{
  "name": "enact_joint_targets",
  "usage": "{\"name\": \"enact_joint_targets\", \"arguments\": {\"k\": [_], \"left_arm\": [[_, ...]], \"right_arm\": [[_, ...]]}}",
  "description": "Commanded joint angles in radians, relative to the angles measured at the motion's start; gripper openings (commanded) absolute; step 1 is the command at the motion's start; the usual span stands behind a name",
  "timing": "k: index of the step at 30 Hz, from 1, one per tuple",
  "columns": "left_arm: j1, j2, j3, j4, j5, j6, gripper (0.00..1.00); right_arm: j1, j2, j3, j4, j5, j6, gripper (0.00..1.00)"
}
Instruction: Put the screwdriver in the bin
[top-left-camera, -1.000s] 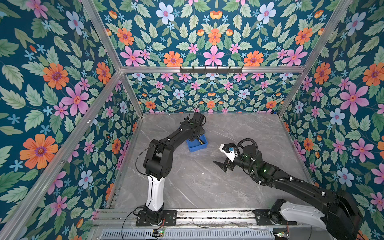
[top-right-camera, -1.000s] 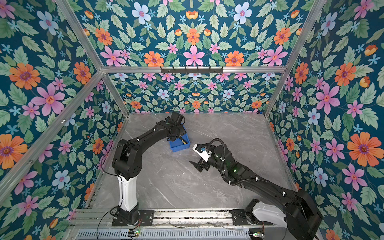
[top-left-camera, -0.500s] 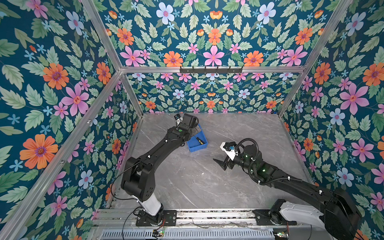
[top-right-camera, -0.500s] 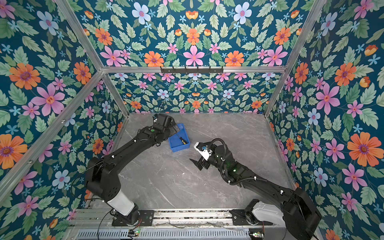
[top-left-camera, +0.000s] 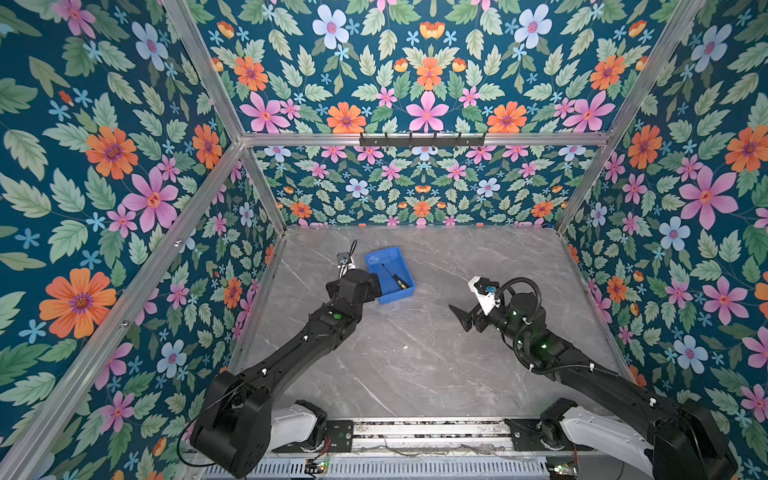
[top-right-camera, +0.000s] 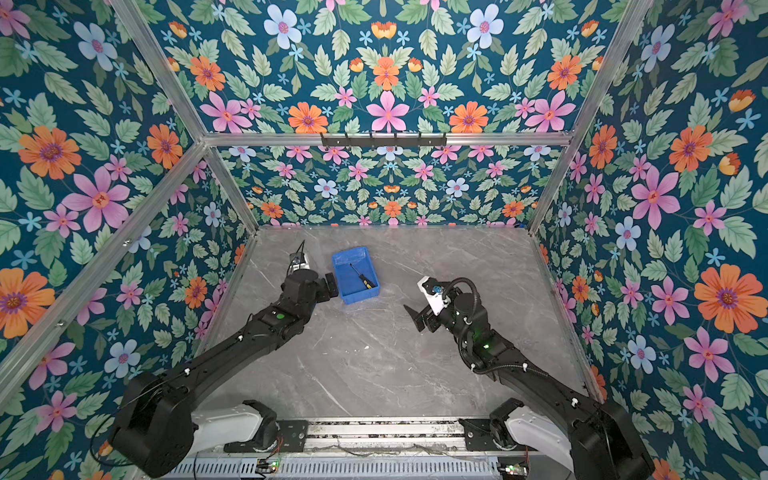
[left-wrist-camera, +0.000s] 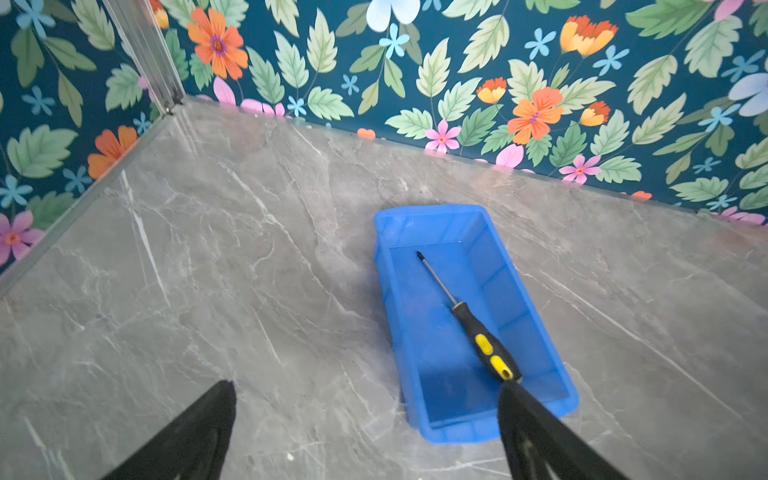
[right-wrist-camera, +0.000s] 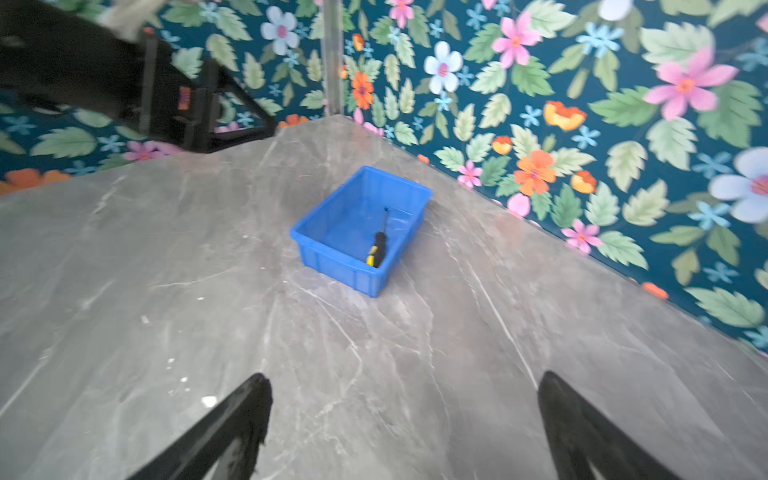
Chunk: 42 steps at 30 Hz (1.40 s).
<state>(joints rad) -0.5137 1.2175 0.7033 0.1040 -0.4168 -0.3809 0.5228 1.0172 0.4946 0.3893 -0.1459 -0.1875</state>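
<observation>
Yellow-black screwdriver (left-wrist-camera: 463, 313) in bin (left-wrist-camera: 428, 214); handle end in plain view.

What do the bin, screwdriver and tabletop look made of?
By looks: the bin, glossy blue plastic with moulded ribs; the screwdriver, dark metal shaft, black-and-yellow plastic or rubber handle; the tabletop, grey veined marble or a laminate imitation.

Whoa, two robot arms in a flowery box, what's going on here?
The job is putting a screwdriver into a blue bin on the table, and that looks done: the screwdriver lies flat inside the bin. The left gripper is open close by the bin, holding nothing. The right gripper is open too, off to the side over the table, well apart from the bin.
</observation>
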Motion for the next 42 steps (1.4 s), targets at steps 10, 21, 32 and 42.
{"name": "enact_joint_targets", "arguments": {"k": [10, 21, 32, 42], "left_arm": [[0.149, -0.126, -0.407, 0.656, 0.028, 0.364, 0.99], [0.364, 0.048, -0.532, 0.977, 0.127, 0.422, 0.99], [0.487, 0.332, -0.476, 1.202, 0.285, 0.366, 0.99], [0.497, 0.401, -0.420, 1.158, 0.310, 0.370, 1.00]], "right_arm": [[-0.268, -0.096, -0.152, 0.073, 0.226, 0.052, 0.99], [-0.445, 0.149, -0.194, 0.273, 0.262, 0.142, 0.99], [-0.446, 0.341, -0.205, 0.475, 0.227, 0.146, 0.99], [-0.517, 0.409, -0.203, 0.503, 0.171, 0.212, 0.99]]}}
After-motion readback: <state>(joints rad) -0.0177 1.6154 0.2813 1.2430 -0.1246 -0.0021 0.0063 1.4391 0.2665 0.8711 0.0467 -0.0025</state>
